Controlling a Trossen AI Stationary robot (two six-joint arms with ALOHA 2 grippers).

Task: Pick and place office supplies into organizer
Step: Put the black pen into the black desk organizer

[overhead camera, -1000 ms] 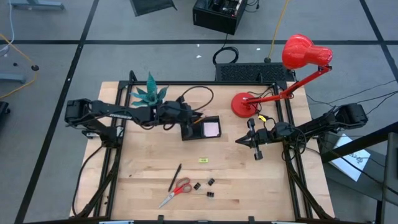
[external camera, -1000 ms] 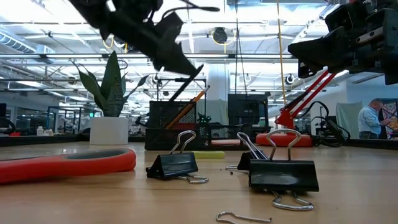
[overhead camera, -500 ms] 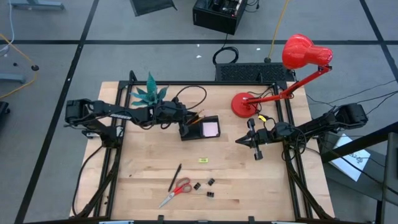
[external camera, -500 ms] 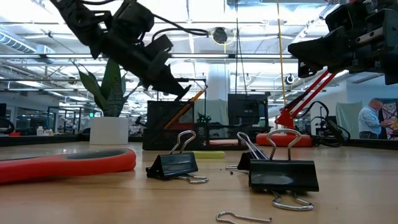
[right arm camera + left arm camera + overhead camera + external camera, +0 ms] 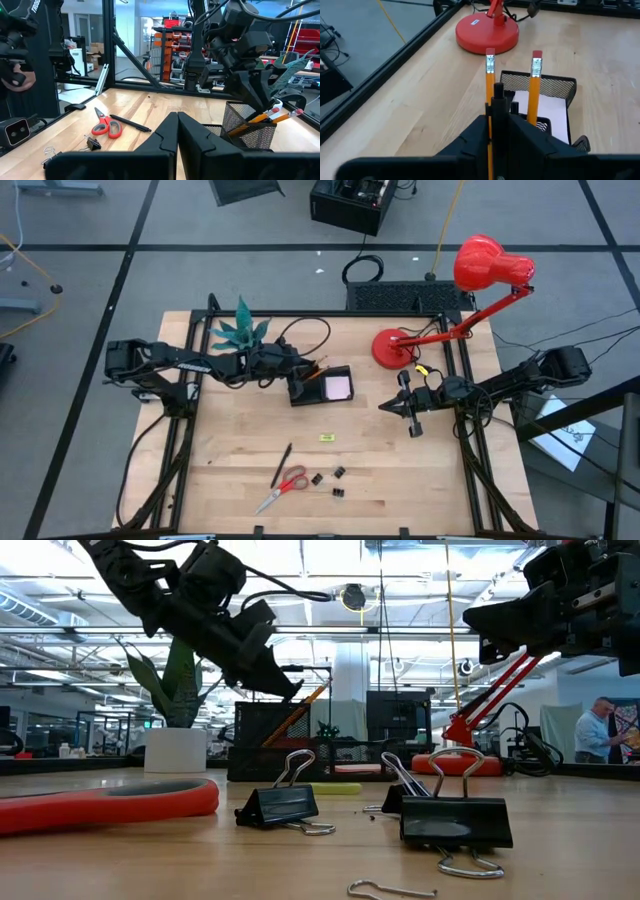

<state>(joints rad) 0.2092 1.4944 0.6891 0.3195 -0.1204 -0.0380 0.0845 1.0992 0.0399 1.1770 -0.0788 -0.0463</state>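
Observation:
The black mesh organizer (image 5: 322,387) stands at the table's far middle, with a pink sticky-note pad (image 5: 341,388) in it. Two orange pencils (image 5: 490,70) lean in its cup. My left gripper (image 5: 497,135) hangs over that cup, slightly open, with a black pen (image 5: 498,97) upright between its fingers. On the near part of the table lie another black pen (image 5: 283,463), red-handled scissors (image 5: 285,485), three binder clips (image 5: 338,472) and a small yellow piece (image 5: 326,438). My right gripper (image 5: 385,406) waits shut above the table's right side. My left gripper comes slanting down from the table's left side and has the black pen's upper end (image 5: 498,92) between its fingers. A narrow slit shows between the pen and one finger (image 5: 477,137). Whether the other finger touches the pen, I cannot tell. The pen stands upright in the cup.
A potted teal plant (image 5: 240,332) stands just left of the organizer, and a red desk lamp (image 5: 395,348) on its right. A black box stands beyond the far edge. A person (image 5: 600,740) stands in the room behind. The table's middle is bare wood.
My left gripper has come down toward the organizer's cup, a little toward the table's left. The black pen it carried tilted above the cup now stands upright inside it, beside the pencils. In the last half second the gripper has kept still.

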